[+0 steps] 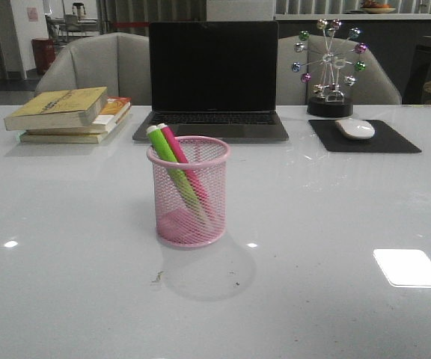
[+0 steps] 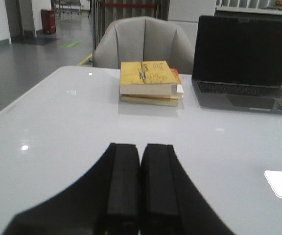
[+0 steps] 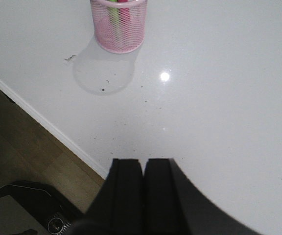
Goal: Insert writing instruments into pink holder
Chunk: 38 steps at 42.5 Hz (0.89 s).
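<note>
The left gripper [image 2: 140, 186] and right gripper [image 3: 143, 191] are flat black blocks pressed together, holding nothing. On the glossy white worktop [image 1: 335, 224] stands the pink wire-mesh cup [image 1: 188, 191], round with a rolled rim; the green pen [image 1: 167, 155] and pink pen [image 1: 181, 155] lean inside. Beyond lie stacked books [image 1: 69, 114] and a dark laptop [image 1: 212, 78].

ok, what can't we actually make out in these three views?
- Pens' lower ends: in the front view the holder mesh veils the green pen and pink pen.
- Holder top: cut by the right wrist view's edge.
- Book titles: too small and blurred in the front and left wrist views.
- Left gripper and right gripper: absent from the front view.
</note>
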Each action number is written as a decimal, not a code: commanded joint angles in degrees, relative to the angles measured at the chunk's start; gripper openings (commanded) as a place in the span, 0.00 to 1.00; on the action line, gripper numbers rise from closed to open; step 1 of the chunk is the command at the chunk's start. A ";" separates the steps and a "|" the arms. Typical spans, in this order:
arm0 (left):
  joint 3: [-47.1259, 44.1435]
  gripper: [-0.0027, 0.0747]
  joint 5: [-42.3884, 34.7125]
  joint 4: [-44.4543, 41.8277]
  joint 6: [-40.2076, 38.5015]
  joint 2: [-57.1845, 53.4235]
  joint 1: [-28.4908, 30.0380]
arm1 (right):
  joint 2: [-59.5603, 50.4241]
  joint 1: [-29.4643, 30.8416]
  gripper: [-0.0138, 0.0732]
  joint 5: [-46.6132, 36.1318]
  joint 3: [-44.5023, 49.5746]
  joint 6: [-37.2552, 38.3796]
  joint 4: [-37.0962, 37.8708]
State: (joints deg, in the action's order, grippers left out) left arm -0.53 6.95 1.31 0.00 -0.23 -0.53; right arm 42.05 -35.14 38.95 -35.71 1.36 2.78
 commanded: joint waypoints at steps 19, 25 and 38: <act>0.11 0.16 -8.79 0.58 0.00 -1.19 -1.53 | -0.21 0.16 0.22 -3.45 -1.52 0.19 0.41; 0.11 0.16 -8.79 0.58 0.00 -1.08 -1.53 | -0.21 0.16 0.22 -3.45 -1.52 0.19 0.41; 0.11 0.16 -8.79 0.58 0.00 -1.08 -1.53 | -0.21 0.16 0.22 -3.45 -1.52 0.19 0.41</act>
State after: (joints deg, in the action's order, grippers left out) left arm -0.53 3.10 1.41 0.00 -0.23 -1.62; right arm 42.05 -35.14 38.95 -35.71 1.39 2.78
